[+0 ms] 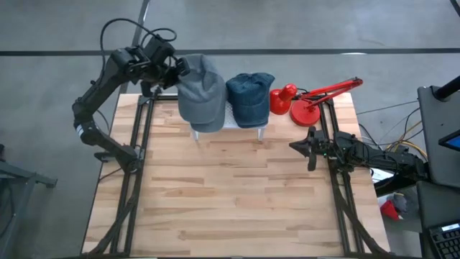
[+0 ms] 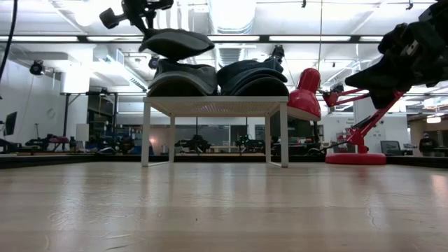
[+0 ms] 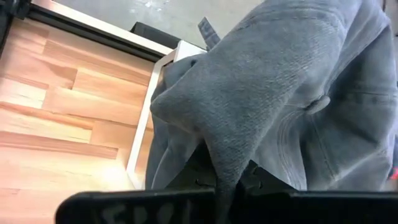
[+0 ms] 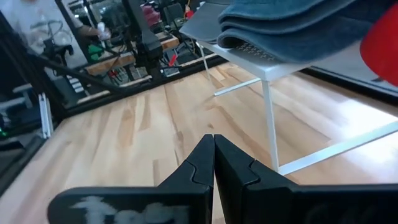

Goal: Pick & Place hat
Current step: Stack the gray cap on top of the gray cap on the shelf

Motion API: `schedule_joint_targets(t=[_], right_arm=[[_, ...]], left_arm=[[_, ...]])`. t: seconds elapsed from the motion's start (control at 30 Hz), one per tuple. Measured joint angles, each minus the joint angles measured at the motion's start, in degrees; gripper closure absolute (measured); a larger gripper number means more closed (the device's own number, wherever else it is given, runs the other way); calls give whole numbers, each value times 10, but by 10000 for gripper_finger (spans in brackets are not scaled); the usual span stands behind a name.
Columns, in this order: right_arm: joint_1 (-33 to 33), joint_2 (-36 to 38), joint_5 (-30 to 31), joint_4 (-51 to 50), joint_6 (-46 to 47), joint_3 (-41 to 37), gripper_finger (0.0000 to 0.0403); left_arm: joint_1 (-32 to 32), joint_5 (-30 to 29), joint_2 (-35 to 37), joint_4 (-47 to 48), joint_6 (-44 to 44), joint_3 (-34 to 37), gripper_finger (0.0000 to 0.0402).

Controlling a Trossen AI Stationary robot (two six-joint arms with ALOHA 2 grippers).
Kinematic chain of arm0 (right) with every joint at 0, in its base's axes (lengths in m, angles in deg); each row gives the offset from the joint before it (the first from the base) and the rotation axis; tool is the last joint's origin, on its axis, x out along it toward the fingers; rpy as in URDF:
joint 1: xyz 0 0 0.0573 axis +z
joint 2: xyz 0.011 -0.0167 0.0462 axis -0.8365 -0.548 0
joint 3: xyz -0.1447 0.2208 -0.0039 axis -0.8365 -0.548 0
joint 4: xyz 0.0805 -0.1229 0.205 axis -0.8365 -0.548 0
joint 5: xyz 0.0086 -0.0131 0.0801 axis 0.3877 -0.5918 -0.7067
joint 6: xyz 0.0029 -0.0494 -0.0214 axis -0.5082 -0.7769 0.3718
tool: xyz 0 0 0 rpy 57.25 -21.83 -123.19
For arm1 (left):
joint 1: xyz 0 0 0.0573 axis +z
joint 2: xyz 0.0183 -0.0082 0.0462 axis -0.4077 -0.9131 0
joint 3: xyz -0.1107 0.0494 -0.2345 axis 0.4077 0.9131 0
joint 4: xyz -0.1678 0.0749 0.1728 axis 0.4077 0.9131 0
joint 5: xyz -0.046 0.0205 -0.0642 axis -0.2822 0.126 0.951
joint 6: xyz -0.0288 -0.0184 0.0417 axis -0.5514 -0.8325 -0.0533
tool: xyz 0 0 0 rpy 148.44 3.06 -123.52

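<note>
A soft grey hat (image 1: 199,92), pinched at its crown by the left gripper (image 1: 175,72), hangs above a white rack (image 2: 217,106) at the table's (image 1: 230,208) far edge; the low view shows another grey hat (image 2: 182,78) beneath it; a blue hat (image 1: 250,97) sits alongside; the right gripper (image 1: 305,146) waits pressed together.

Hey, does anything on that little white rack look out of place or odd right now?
Only the grey hat: the left gripper holds it lifted and tilted above the hats stacked on the white rack. Nothing looks spilled or damaged.
</note>
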Motion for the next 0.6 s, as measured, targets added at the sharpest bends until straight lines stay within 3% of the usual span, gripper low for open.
schedule_joint_targets(t=[0.6], right_arm=[[0, 0, 0, 0, -13, 0, 394]], left_arm=[[0, 31, -31, -23, -2, 66, 400]])
